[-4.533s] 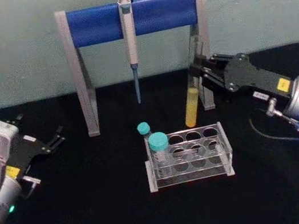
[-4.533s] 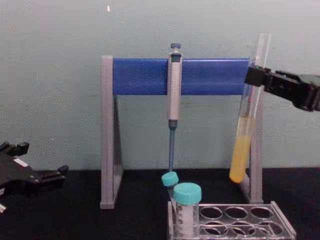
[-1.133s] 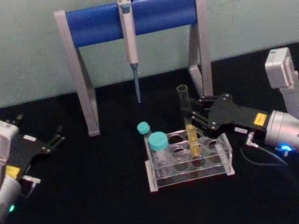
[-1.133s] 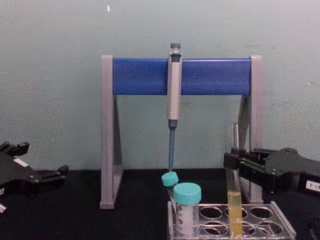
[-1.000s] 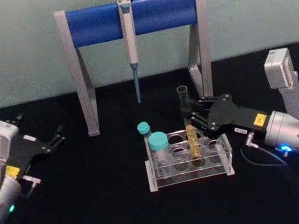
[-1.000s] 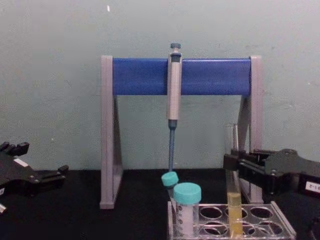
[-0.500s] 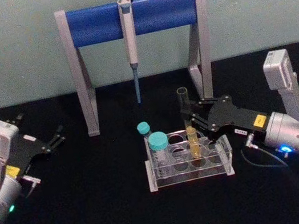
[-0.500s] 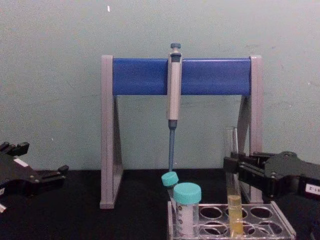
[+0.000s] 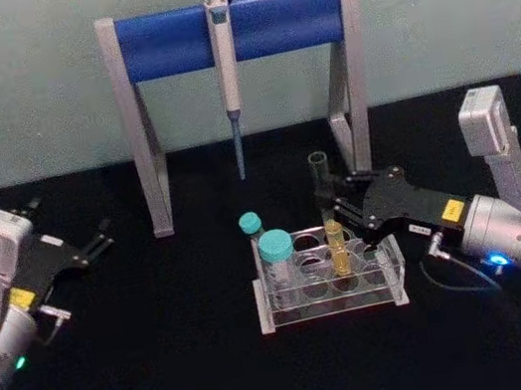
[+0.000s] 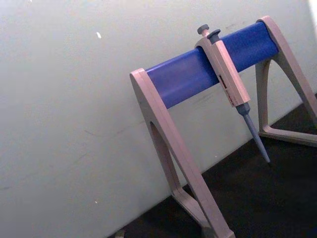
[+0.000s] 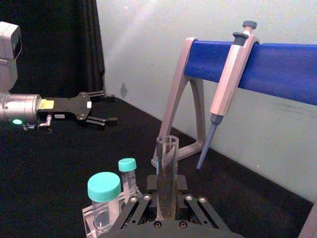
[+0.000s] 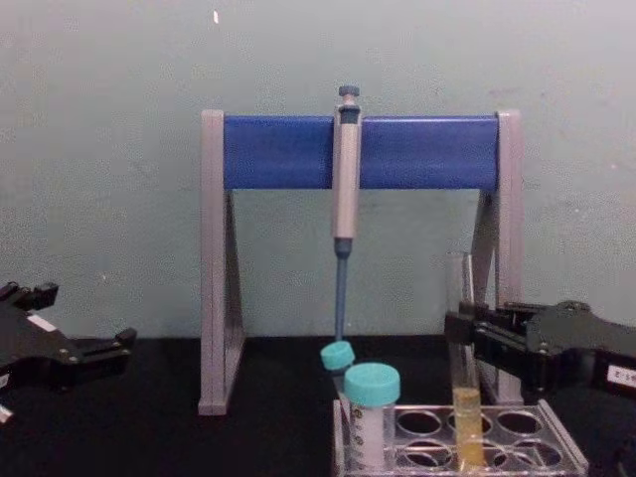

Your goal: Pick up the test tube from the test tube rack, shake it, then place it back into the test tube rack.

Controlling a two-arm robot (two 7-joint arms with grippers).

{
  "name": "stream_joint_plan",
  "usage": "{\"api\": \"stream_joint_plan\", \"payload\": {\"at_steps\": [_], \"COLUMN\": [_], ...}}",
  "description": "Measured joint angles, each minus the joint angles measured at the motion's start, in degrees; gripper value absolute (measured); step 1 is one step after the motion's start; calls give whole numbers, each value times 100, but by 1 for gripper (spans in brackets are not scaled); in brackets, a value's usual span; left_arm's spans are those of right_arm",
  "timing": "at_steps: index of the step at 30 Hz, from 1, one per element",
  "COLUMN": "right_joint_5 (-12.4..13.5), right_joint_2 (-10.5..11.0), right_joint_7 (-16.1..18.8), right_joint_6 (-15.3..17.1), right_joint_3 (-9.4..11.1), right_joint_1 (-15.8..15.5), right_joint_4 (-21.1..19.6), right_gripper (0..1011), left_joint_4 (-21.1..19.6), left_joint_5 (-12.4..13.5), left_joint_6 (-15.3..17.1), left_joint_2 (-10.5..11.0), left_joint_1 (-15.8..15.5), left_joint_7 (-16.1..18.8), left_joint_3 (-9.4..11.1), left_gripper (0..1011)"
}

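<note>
The test tube (image 9: 333, 235) stands upright in a middle hole of the clear test tube rack (image 9: 391, 293), yellow liquid in its lower part. My right gripper (image 9: 326, 200) reaches in from the right and is shut on the tube's upper glass. The right wrist view has the tube (image 11: 167, 166) rising between the two fingers (image 11: 152, 184). From the chest view the tube (image 12: 465, 407) sits in the rack (image 12: 558, 452) with the right gripper (image 12: 460, 331) around it. My left gripper (image 9: 99, 242) rests open at the far left, away from the rack.
Two teal-capped vials (image 9: 275, 249) (image 9: 250, 224) occupy the rack's left end. Behind it stands a grey-and-blue pipette stand (image 9: 280, 20) with a pipette (image 9: 226, 60) hanging from the bar. The stand's right leg (image 9: 360, 127) is close behind my right gripper.
4.5 s ago the right gripper held the tube tilted in the air by the stand's right leg. It has since come down into the rack; over the last second it barely moved.
</note>
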Motion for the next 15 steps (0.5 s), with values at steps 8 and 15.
{"api": "stream_joint_plan", "payload": {"at_steps": [8,15], "right_joint_5": [0,2], "right_joint_2": [0,0], "right_joint_7": [2,3], "right_joint_6": [-1,-3], "right_joint_3": [1,1], "right_joint_1": [0,0], "right_joint_4": [0,0], "right_gripper": [216,216], "left_joint_4": [0,0], "left_joint_5": [0,0], "left_joint_6": [0,0], "left_joint_2": [0,0], "left_joint_1": [0,0], "left_joint_7": [0,0], "left_joint_3": [0,0], "left_gripper": [1001,1001]}}
